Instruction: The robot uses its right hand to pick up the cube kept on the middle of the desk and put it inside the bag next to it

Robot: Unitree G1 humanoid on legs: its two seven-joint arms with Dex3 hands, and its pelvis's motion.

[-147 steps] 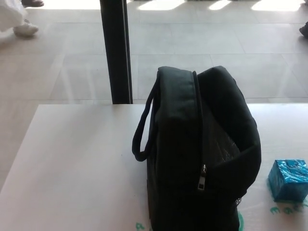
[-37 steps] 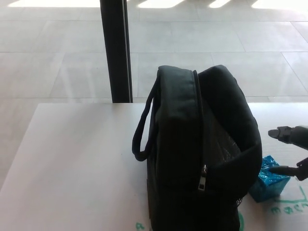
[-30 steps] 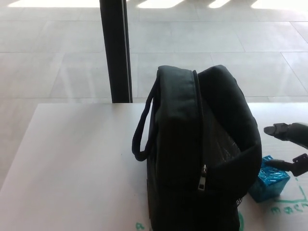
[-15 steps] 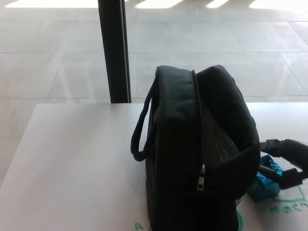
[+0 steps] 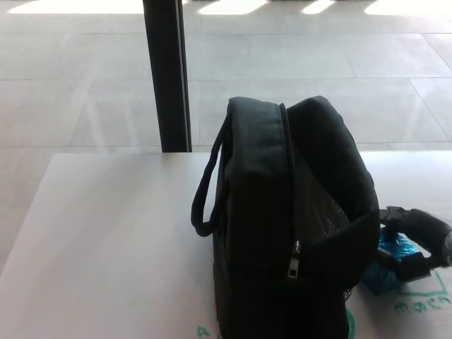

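Note:
A black bag (image 5: 293, 226) stands upright in the middle of the white desk (image 5: 106, 233), its zipped top partly open on the right side. Pressed against the bag's right base lies a shiny blue cube (image 5: 392, 265), partly hidden by the bag. My right hand (image 5: 417, 244) reaches in from the right edge, with one finger above the cube and one in front of it, closing around it. The cube still rests on the desk. My left hand does not show.
A black pillar (image 5: 166, 74) rises behind the desk on the tiled floor. Green marker marks (image 5: 417, 304) are drawn on the desk near the front right. The bag's carry handle (image 5: 205, 191) loops out on its left side.
My right hand came in from the right and pushed the cube leftward against the bag, then lowered its fingers around it. The camera shifted slightly.

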